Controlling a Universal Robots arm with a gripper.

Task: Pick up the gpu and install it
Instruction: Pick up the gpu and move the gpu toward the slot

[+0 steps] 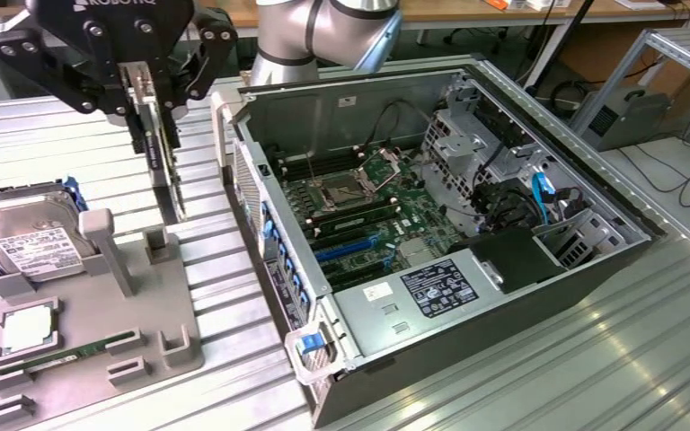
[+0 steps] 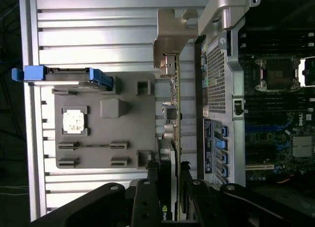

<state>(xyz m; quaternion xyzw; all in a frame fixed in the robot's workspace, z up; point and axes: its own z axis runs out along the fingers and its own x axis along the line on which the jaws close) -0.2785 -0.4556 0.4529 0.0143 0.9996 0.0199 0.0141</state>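
Observation:
The gpu (image 1: 163, 166) is a thin dark card hanging on edge, clamped from above by my gripper (image 1: 148, 97), which is shut on it. Its lower end hangs well above the table, just past the edge of the grey holder tray (image 1: 141, 305), beside the open computer case (image 1: 358, 108). In the wrist view the gpu (image 2: 170, 118) runs edge-on away from the gripper (image 2: 167, 207), with its pale metal bracket (image 2: 170, 35) at the far end. It lies between the tray (image 2: 98, 123) and the perforated case wall (image 2: 216, 79). The motherboard's blue slots (image 1: 348, 247) lie inside the case.
On the tray sit a silver hard drive (image 1: 28, 238) in a blue frame, a processor chip (image 1: 28, 329) and a green memory stick (image 1: 64, 355). The case holds a black power supply (image 1: 441, 283), drive cages (image 1: 477, 144) and cables. Everything rests on a ribbed metal table (image 1: 561, 359).

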